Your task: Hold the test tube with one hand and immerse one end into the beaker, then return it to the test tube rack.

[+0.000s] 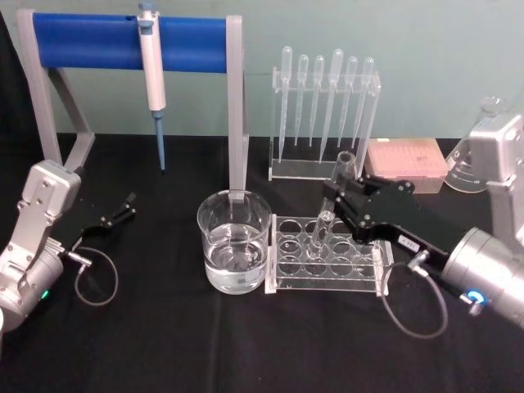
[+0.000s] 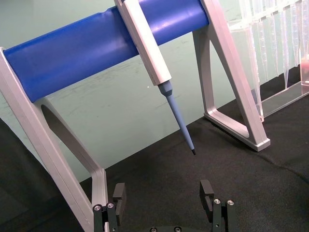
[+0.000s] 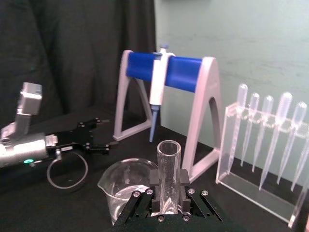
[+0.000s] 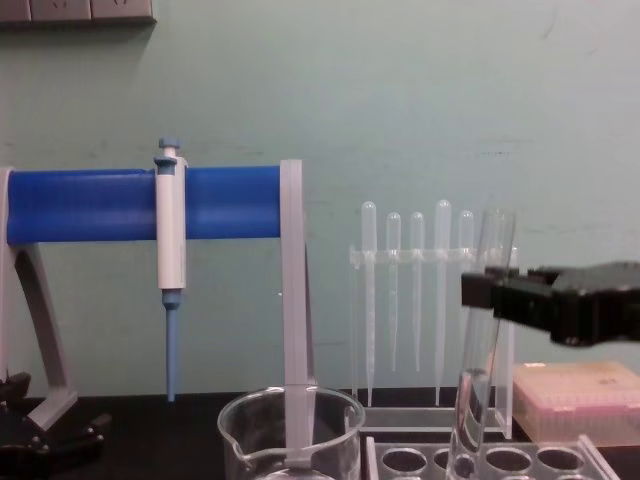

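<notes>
The test tube [image 1: 342,168] is a long clear glass tube, tilted, with its round lower end down at a hole of the clear rack [image 1: 327,285]. My right gripper [image 1: 330,202] is shut on the tube's upper half; the chest view has the gripper [image 4: 482,291] crossing the tube [image 4: 470,390] from the right. In the right wrist view the tube [image 3: 169,157] rises between the closed fingers [image 3: 184,180]. The beaker [image 1: 233,246], part filled with clear liquid, stands just left of the rack. My left gripper [image 1: 123,209] rests open and empty at the far left.
A blue-barred stand [image 1: 123,41] with a white-and-blue pipettor [image 1: 152,61] is at the back left. Behind the rack stands a holder of plastic pipettes [image 1: 323,106]. A pink tip box [image 1: 405,164] and a glass flask [image 1: 475,160] sit at the back right.
</notes>
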